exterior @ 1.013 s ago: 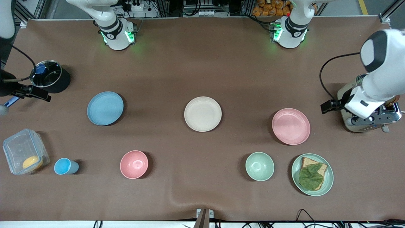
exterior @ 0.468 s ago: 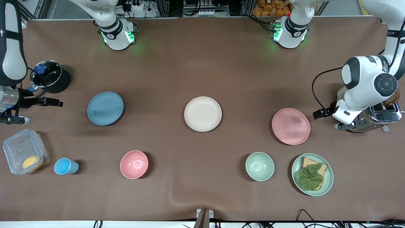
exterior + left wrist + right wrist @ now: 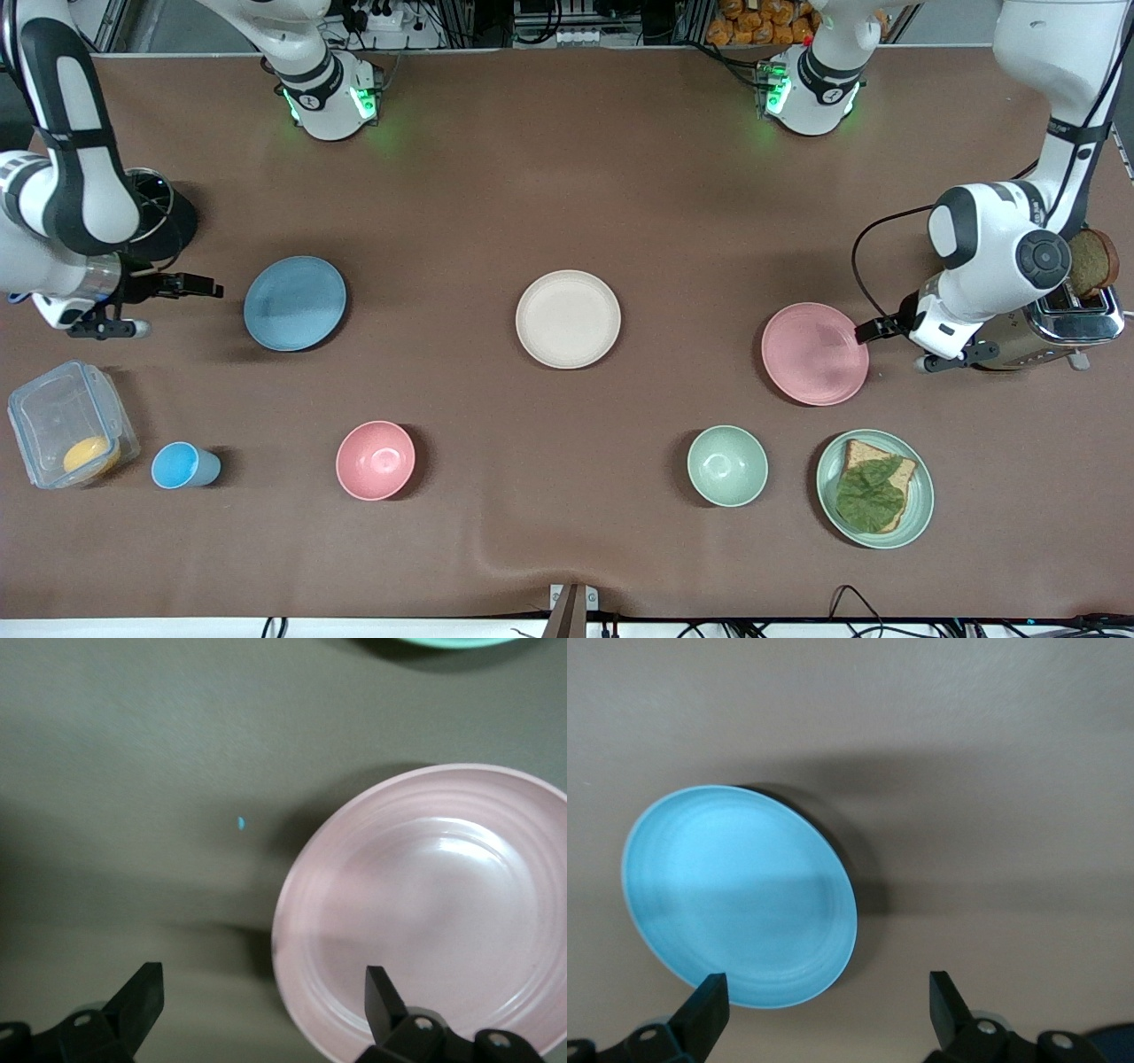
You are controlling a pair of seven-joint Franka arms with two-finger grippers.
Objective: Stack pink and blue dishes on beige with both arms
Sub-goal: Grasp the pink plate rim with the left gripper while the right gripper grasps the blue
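Note:
The beige plate (image 3: 568, 318) lies mid-table. The light blue plate (image 3: 294, 302) (image 3: 740, 895) lies toward the right arm's end, the pale pink plate (image 3: 815, 353) (image 3: 425, 912) toward the left arm's end. My right gripper (image 3: 211, 289) (image 3: 824, 1010) hovers open just off the blue plate's rim, nothing between its fingers. My left gripper (image 3: 866, 330) (image 3: 264, 1001) is open at the pink plate's rim; in the left wrist view one fingertip (image 3: 379, 988) stands over the plate's edge and the other over bare table.
A deep pink bowl (image 3: 376, 460), blue cup (image 3: 182, 466), clear lidded box (image 3: 66, 424), green bowl (image 3: 727, 465) and a green plate with bread and lettuce (image 3: 875, 488) lie nearer the camera. A black pot (image 3: 158, 221) stands by the right arm, a toaster (image 3: 1059, 328) by the left.
Both arms swung in from the table's ends: the right gripper moved toward the blue plate, the left gripper toward the pink plate's rim. The plates stayed put.

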